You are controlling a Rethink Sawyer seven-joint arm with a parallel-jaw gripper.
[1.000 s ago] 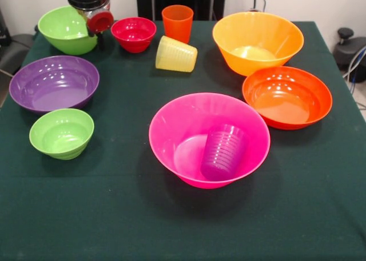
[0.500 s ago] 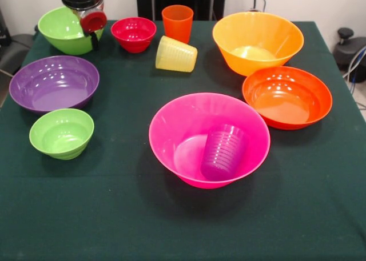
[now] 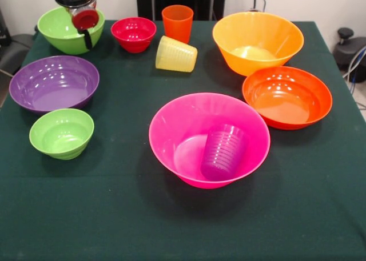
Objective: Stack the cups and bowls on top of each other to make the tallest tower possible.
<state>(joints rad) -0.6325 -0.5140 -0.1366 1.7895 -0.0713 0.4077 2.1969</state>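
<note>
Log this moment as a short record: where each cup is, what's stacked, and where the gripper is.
purple cup: upside down, leaning inside the large pink bowl
yellow cup: on its side on the cloth
orange cup: upright, at the far edge
stacked so far: only the purple cup in the pink bowl; other bowls sit apart
gripper: over the medium green bowl, fingers unclear
table: dark green cloth

Above the medium green bowl [image 3: 66, 28], the gripper [image 3: 86, 29] shows a black rounded housing at the top. Beneath it sits a silvery metal section with a round red part, and a slim black finger [image 3: 88, 39] below.
</note>
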